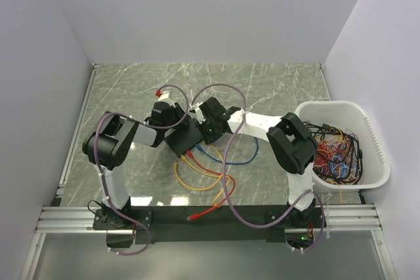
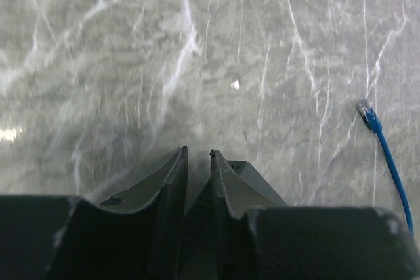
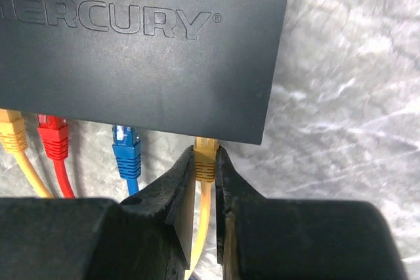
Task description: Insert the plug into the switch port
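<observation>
While my right pincer pinched the yellow plug at the switch, left pincer narrow, clamping its edge, red plug, blue plug seated alongside.

You can read one mark only: moulded letters "ERCURY®" on the flat top of the switch, just ahead of your right gripper, its opening letter cut off at left
</observation>
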`<state>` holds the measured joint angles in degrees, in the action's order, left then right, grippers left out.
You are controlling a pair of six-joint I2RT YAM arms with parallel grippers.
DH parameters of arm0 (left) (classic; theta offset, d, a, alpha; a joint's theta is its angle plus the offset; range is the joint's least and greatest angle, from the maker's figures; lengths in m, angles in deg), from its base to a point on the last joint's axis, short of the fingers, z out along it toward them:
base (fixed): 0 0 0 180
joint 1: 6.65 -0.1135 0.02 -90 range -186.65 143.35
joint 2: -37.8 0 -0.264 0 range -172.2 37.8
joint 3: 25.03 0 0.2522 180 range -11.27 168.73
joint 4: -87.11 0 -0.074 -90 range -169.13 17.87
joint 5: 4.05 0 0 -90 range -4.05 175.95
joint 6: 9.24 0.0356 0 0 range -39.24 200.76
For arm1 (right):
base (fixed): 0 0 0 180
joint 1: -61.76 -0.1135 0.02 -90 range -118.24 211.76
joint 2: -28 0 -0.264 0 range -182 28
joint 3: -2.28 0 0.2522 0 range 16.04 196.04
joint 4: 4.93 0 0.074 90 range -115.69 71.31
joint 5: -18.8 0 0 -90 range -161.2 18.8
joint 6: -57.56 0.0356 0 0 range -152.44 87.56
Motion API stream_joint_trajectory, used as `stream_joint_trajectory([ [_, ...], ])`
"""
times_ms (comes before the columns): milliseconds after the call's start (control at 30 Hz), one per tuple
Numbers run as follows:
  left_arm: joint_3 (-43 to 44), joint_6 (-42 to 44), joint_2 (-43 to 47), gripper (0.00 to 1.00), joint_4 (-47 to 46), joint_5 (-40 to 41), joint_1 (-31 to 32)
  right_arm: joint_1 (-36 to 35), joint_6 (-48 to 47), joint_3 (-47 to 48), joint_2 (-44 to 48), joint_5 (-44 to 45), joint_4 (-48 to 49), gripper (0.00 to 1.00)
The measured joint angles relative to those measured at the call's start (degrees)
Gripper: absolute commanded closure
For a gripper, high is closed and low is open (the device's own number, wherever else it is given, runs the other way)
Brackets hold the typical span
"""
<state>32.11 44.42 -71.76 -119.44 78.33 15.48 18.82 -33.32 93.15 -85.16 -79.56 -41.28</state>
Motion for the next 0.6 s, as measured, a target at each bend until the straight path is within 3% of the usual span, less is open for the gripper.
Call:
stream_joint_trajectory([
  [167, 0.04, -0.76, 2.12, 0.73, 4.98, -1.51, 0.2, -0.59, 0.74, -5.97, 4.7, 0.98, 6.14, 0.57],
  [300, 1.05, -0.79, 3.26, 0.72, 9.75, -4.09, 0.35, -0.7, 0.92, -7.28, 10.4, 2.47, 13.16, 0.45],
  [600, 7.32, 0.39, 3.41, 0.72, 22.4, -7.04, -2.54, -1.25, 4.11, -11.39, 20.41, 8.41, 17.49, 0.42],
])
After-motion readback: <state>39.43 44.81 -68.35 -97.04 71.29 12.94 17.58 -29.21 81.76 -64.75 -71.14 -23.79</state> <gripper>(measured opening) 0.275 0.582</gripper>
